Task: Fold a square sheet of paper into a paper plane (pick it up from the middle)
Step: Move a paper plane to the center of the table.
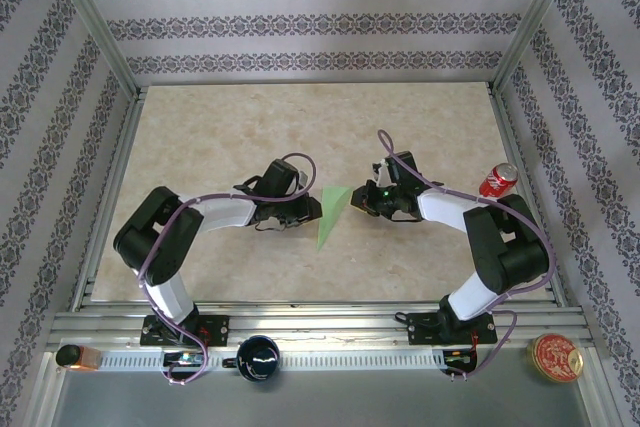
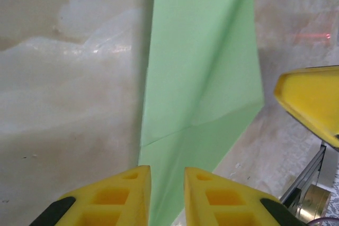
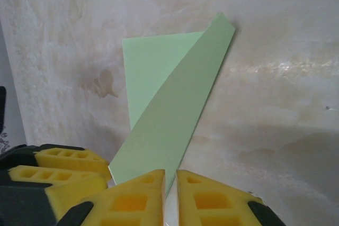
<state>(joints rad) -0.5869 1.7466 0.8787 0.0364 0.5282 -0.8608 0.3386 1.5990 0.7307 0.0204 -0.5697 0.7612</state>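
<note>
The light-green sheet of paper [image 1: 331,210] lies folded into a pointed, kite-like shape with a centre crease on the table's middle, its sharp tip toward the near edge. My left gripper [image 1: 309,209] is at its left edge and my right gripper [image 1: 361,199] at its right edge. In the left wrist view the paper [image 2: 201,78] runs between the slightly parted jaws of the left gripper [image 2: 167,175]. Seen from the right wrist, the paper's edge [image 3: 169,104] passes into the narrow gap of the right gripper [image 3: 170,178]. Both are open, with a gap wider than the paper.
A red can [image 1: 497,179] lies at the table's right side, close to the right arm. On the front rail sit a black mug [image 1: 258,357], a round tin [image 1: 555,357] and an orange object [image 1: 75,355]. An aluminium frame borders the table.
</note>
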